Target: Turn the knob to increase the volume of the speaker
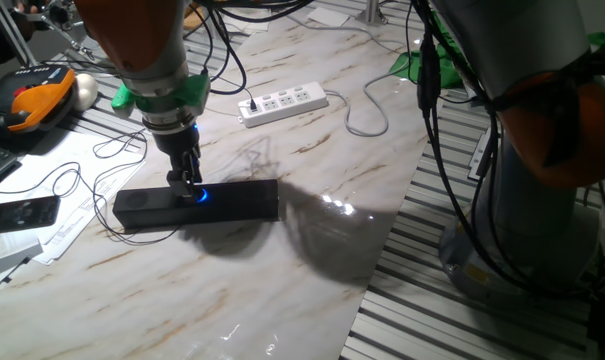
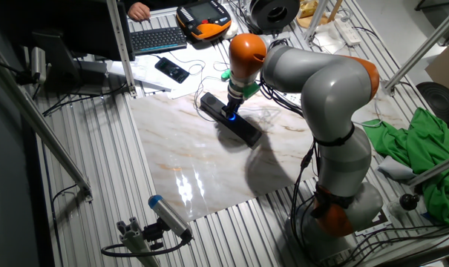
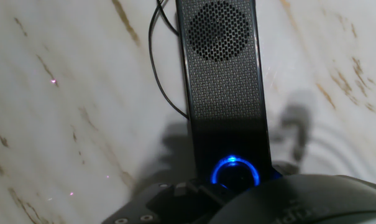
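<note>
The speaker [image 1: 232, 200] is a long black bar lying flat on the marble table [image 1: 312, 300]. It also shows in the other fixed view as the speaker [image 2: 243, 127], and the hand view looks along the speaker [image 3: 226, 93] and its mesh grille. The knob [image 3: 236, 172] glows with a blue ring near the middle of the bar, and that glow marks the knob [image 1: 200, 195] and the knob [image 2: 231, 115] in both fixed views. My gripper [image 1: 189, 186] stands upright with its fingertips down at the knob. The fingertips are part open, and their grip is hidden.
A white power strip [image 1: 282, 103] with its cable lies behind the speaker. A flat black smartphone [image 1: 17, 214] and papers sit at the left edge. A thin black cable [image 3: 160, 62] runs beside the speaker. The metal slatted table rim [image 1: 422, 290] borders the marble on the right.
</note>
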Controlling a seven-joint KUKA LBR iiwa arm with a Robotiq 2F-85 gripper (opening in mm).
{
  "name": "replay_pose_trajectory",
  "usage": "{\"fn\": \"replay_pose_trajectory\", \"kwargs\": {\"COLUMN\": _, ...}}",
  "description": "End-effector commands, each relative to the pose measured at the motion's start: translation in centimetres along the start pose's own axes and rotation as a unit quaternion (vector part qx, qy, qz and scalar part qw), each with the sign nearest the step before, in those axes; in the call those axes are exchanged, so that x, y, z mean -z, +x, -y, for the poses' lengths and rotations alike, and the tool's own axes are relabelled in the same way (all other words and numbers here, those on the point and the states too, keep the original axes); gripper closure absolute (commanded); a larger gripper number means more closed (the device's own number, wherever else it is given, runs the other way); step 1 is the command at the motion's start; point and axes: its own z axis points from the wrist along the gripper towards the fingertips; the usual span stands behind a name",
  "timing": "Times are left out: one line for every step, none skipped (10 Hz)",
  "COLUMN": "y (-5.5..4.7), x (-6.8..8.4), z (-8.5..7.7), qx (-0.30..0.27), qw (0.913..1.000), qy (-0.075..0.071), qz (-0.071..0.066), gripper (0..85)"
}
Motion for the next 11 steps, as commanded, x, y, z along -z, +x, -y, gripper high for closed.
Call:
{"fn": "replay_pose_trajectory", "kwargs": {"y": 0.01, "x": 0.0, "z": 0.0, "qx": 0.0, "qw": 1.0, "qy": 0.0, "qz": 0.0, "gripper": 34.0}}
{"fn": "replay_pose_trajectory", "kwargs": {"y": 0.04, "x": -0.05, "z": 0.03, "qx": 0.0, "qw": 1.0, "qy": 0.0, "qz": 0.0, "gripper": 51.0}}
{"fn": "replay_pose_trajectory", "kwargs": {"y": 0.08, "x": -0.1, "z": -0.01, "qx": 0.0, "qw": 1.0, "qy": 0.0, "qz": 0.0, "gripper": 51.0}}
{"fn": "replay_pose_trajectory", "kwargs": {"y": 0.14, "x": -0.15, "z": -0.1, "qx": 0.0, "qw": 1.0, "qy": 0.001, "qz": 0.0, "gripper": 51.0}}
{"fn": "replay_pose_trajectory", "kwargs": {"y": 0.14, "x": -0.17, "z": -0.07, "qx": 0.0, "qw": 1.0, "qy": 0.001, "qz": 0.0, "gripper": 51.0}}
{"fn": "replay_pose_trajectory", "kwargs": {"y": 0.16, "x": -0.26, "z": 0.0, "qx": 0.0, "qw": 1.0, "qy": 0.001, "qz": 0.0, "gripper": 51.0}}
{"fn": "replay_pose_trajectory", "kwargs": {"y": 0.16, "x": -0.32, "z": 0.0, "qx": 0.0, "qw": 1.0, "qy": 0.0, "qz": 0.001, "gripper": 51.0}}
{"fn": "replay_pose_trajectory", "kwargs": {"y": 0.2, "x": -0.35, "z": -0.03, "qx": 0.0, "qw": 1.0, "qy": 0.0, "qz": 0.001, "gripper": 51.0}}
{"fn": "replay_pose_trajectory", "kwargs": {"y": 0.21, "x": -0.36, "z": -0.04, "qx": 0.0, "qw": 1.0, "qy": 0.0, "qz": 0.001, "gripper": 51.0}}
{"fn": "replay_pose_trajectory", "kwargs": {"y": 0.2, "x": -0.36, "z": -0.04, "qx": 0.0, "qw": 1.0, "qy": 0.0, "qz": 0.001, "gripper": 51.0}}
{"fn": "replay_pose_trajectory", "kwargs": {"y": 0.2, "x": -0.36, "z": -0.04, "qx": 0.0, "qw": 1.0, "qy": 0.0, "qz": 0.0, "gripper": 51.0}}
